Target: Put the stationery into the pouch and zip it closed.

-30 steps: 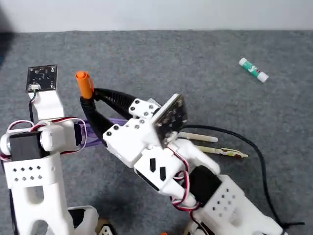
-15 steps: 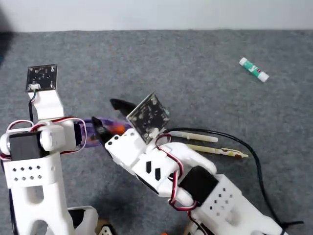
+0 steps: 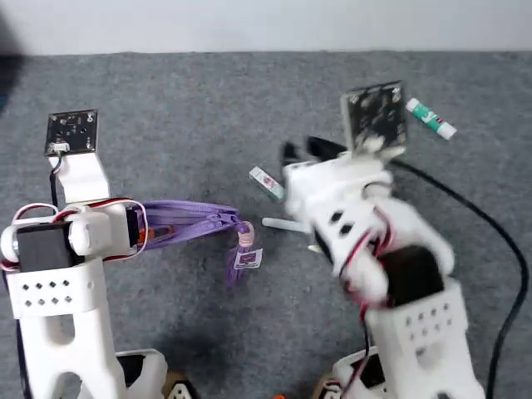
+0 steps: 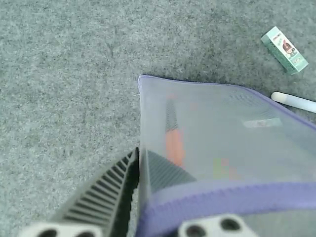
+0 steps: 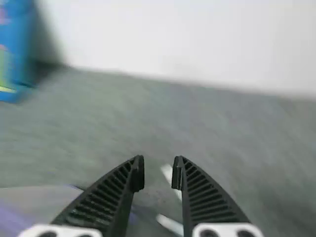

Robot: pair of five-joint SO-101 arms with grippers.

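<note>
A purple mesh pouch hangs sideways from my left gripper, which is shut on its edge. Its zipper pull and tag dangle at the free end. An orange marker shows through the mesh. A small green-and-white box and a white pen lie on the grey mat just past the pouch. A glue stick lies at the far right. My right gripper hovers above the small box, open a little and empty.
The right arm's black cable curves over the mat at the right. A blue box stands by the wall in the right wrist view. Grey mat lies bare at the back.
The right gripper carried the orange marker down to the pouch, let it go inside, then swung up and right to above the small box. The left arm kept still with the pouch.
</note>
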